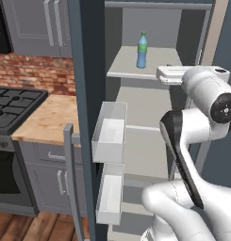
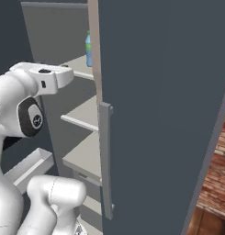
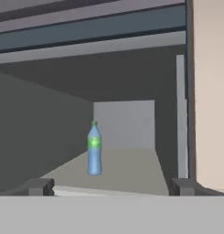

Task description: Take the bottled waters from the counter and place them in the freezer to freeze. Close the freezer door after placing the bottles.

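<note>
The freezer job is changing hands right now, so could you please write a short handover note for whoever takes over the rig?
Tool: open, holding nothing, facing the upper shelf.
Blue bottle with green cap: upright on the upper freezer shelf, apart from the tool.
Freezer door: wide open, its white bins bare.
Counter: no bottle on the visible part.
Done: one bottle placed.
Left: second bottle's whereabouts unclear, so check; then close the door.
</note>
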### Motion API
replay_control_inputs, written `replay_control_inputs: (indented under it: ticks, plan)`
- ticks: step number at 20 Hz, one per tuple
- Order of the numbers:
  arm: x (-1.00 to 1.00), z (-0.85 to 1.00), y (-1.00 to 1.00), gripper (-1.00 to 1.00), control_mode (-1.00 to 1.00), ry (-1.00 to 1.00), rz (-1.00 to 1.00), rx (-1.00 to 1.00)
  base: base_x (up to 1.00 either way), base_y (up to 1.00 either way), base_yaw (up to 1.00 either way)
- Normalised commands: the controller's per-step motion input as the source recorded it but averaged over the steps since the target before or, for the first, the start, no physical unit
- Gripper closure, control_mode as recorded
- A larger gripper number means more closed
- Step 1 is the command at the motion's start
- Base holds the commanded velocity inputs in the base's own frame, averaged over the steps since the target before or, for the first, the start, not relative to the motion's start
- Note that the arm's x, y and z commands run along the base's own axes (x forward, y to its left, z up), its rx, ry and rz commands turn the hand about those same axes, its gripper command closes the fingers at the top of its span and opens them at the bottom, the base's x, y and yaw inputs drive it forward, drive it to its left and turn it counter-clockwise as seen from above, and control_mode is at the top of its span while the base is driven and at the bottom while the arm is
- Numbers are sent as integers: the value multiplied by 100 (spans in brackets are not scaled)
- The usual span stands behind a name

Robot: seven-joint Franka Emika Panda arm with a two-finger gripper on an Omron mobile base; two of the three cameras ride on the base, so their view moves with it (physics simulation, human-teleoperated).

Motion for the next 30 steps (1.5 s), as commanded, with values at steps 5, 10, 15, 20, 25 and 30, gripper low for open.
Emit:
replay_control_inputs:
  ticks: [5, 10, 15, 20, 25, 30]
  plan:
    - [-59, 0, 5, -100, -100, 14, 13, 0, 0, 0, 0]
    - [-53, -13, 0, -100, -100, 24, 8, 0, 0, 0, 0]
    - [-6, -54, 0, -100, -100, 60, -9, -1, 0, 0, 0]
    - [-38, -52, 0, -100, -100, 45, -15, -6, 0, 0, 0]
    - [-47, -44, 0, -100, -100, 39, -16, -2, 0, 0, 0]
    - [-74, -45, -13, -100, -100, 1, -4, 19, 0, 0, 0]
